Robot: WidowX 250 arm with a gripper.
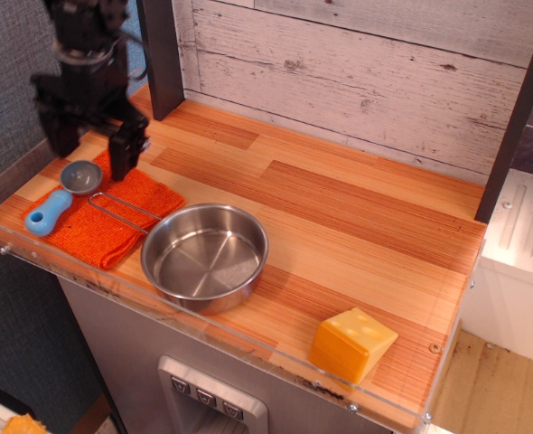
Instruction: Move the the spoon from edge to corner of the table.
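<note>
The spoon (60,194) has a light-blue handle and a round grey bowl. It lies on an orange cloth (104,212) near the left front edge of the wooden table (339,217). My gripper (93,152) is black, open and empty. It hangs just above and behind the spoon's bowl, with one finger (125,149) over the cloth and the other finger (61,136) to the left.
A steel pan (204,254) with a wire handle (117,210) sits right of the cloth near the front edge. A yellow cheese wedge (351,342) stands at the front right. A clear acrylic rim (203,330) runs along the edges. A dark post (161,54) stands at the back left.
</note>
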